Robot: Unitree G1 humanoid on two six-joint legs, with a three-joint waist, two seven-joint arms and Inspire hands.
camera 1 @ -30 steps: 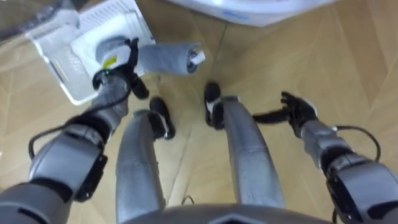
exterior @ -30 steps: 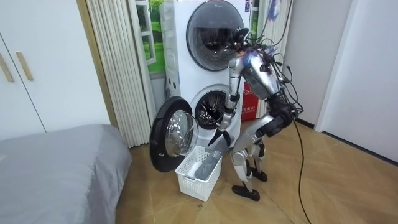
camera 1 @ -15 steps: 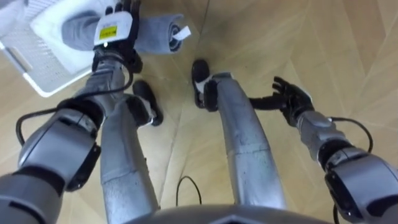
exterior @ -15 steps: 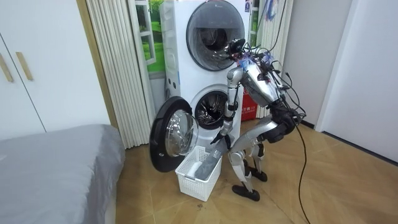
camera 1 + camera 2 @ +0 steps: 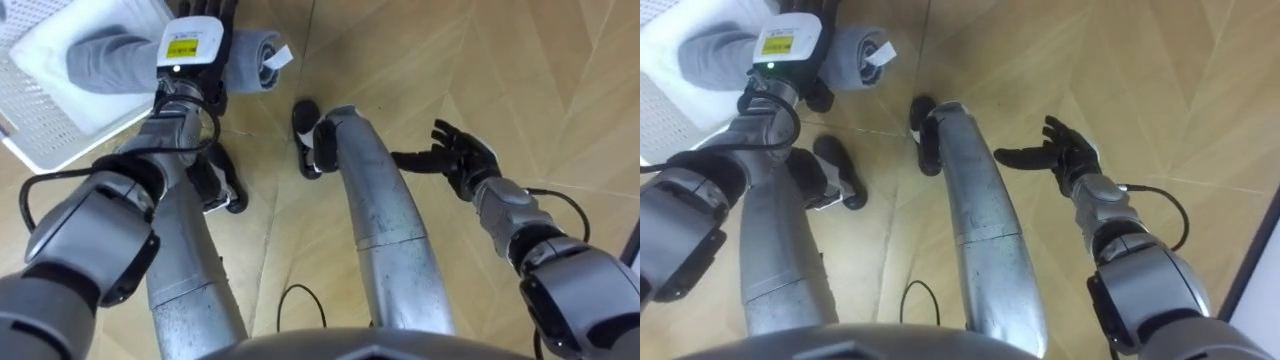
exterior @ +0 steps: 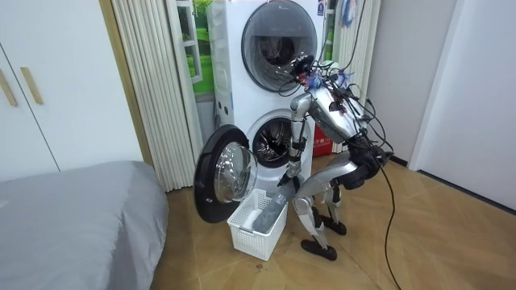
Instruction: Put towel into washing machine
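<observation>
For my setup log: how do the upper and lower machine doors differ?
The upper door is shut flat against its front; the lower door stands swung open toward the room view's left. The upper door covers its opening; the lower door leaves its drum exposed. Both are round with dark glass.

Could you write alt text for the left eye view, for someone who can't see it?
Looking down its own body, the robot's left hand is over a rolled grey towel at a white basket on the wooden floor. Its right hand hangs open beside its legs.
</observation>
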